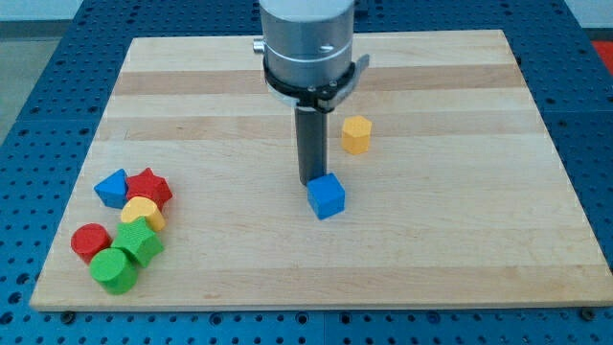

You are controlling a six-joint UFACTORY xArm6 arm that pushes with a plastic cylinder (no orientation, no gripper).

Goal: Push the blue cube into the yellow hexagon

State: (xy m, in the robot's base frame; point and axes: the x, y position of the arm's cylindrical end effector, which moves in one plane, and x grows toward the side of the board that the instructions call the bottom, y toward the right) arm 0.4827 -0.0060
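Observation:
The blue cube (327,196) sits near the middle of the wooden board (460,220). The yellow hexagon (355,135) stands above it and a little to the view's right, a short gap away. My tip (311,181) is at the cube's upper left edge, touching or almost touching it. The rod hangs from the grey arm body (306,43) at the view's top.
A cluster of blocks lies at the board's lower left: a blue block (112,188), a red star (148,188), a yellow block (143,212), a red cylinder (91,241), a green block (142,241) and a green cylinder (114,270).

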